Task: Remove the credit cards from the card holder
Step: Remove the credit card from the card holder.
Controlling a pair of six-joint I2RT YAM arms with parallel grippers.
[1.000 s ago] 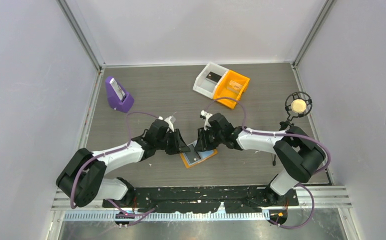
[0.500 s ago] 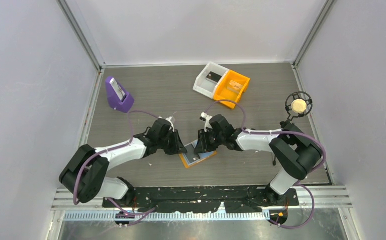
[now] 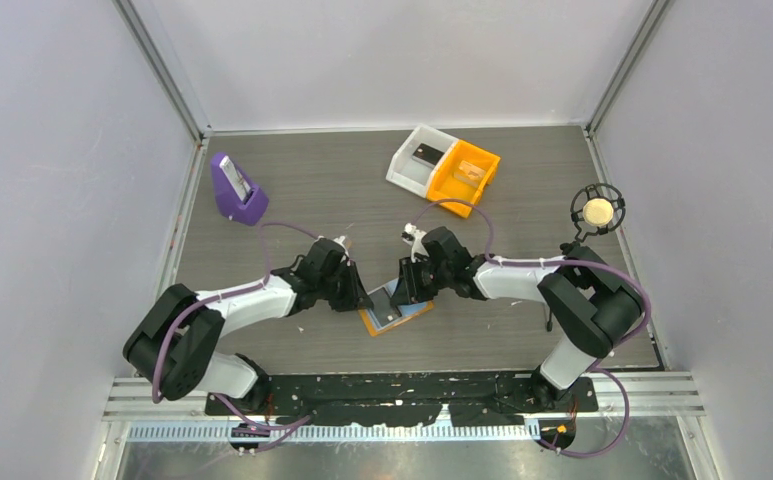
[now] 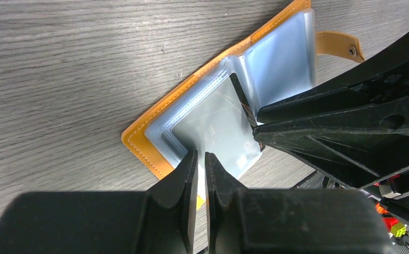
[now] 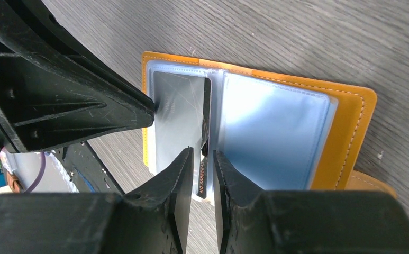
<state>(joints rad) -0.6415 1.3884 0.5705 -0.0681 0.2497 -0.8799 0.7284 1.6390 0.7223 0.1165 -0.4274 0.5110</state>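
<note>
The orange card holder point(image 3: 394, 314) lies open on the table, with its light blue clear sleeves facing up point(image 4: 276, 58) point(image 5: 276, 132). A grey card point(image 4: 218, 129) point(image 5: 178, 114) sits in the left sleeve. A dark card with pale print point(image 5: 204, 159) stands on edge by the spine; its edge also shows in the left wrist view point(image 4: 242, 98). My left gripper point(image 4: 202, 159) point(image 3: 366, 297) is pinched on the outer edge of the grey card's sleeve. My right gripper point(image 5: 203, 159) point(image 3: 403, 296) is part open around the dark card's near end.
A white bin point(image 3: 414, 160) and an orange bin point(image 3: 469, 178) stand side by side at the back. A purple stand point(image 3: 236, 190) is at the back left. A round object on a black stand point(image 3: 596, 211) is at the right. The holder's strap with stud point(image 4: 345, 45) sticks out.
My left gripper has edged a little right onto the holder's left edge. My right gripper has barely shifted. The holder stays in place.
</note>
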